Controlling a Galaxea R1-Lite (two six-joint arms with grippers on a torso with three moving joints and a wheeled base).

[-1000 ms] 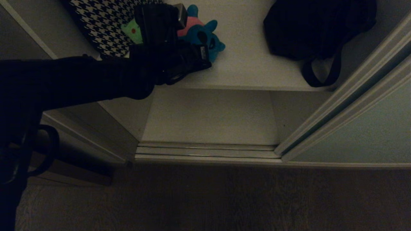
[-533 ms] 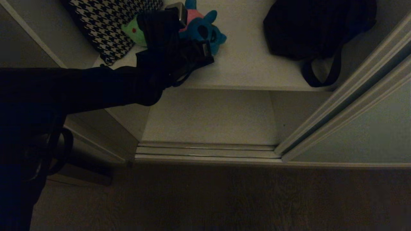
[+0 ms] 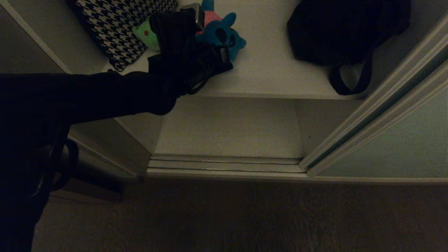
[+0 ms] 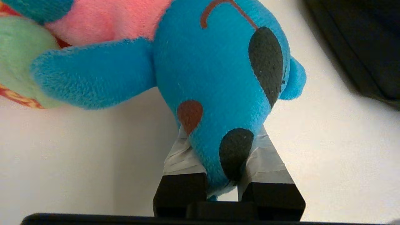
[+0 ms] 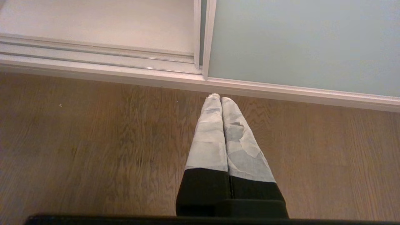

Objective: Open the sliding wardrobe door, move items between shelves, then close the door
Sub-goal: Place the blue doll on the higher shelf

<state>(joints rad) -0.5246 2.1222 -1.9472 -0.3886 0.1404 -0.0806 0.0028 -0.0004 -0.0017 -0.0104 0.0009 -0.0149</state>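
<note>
Fingers (image 4: 184, 156) of the left gripper (image 4: 218, 162) clamp the blue plush (image 4: 215, 78), one of two toys beside the cushion (image 3: 115, 24); nothing has shifted since half a second ago.

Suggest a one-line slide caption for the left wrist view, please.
Left pincer shut on the blue plush toy above the white shelf, green plush toy alongside.

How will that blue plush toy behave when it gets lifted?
Probably soft: the blue plush toy bulges between the left pincer. Likely light and floppy, so its loose arm may droop. Fuzzy fabric should resist slipping.
</note>
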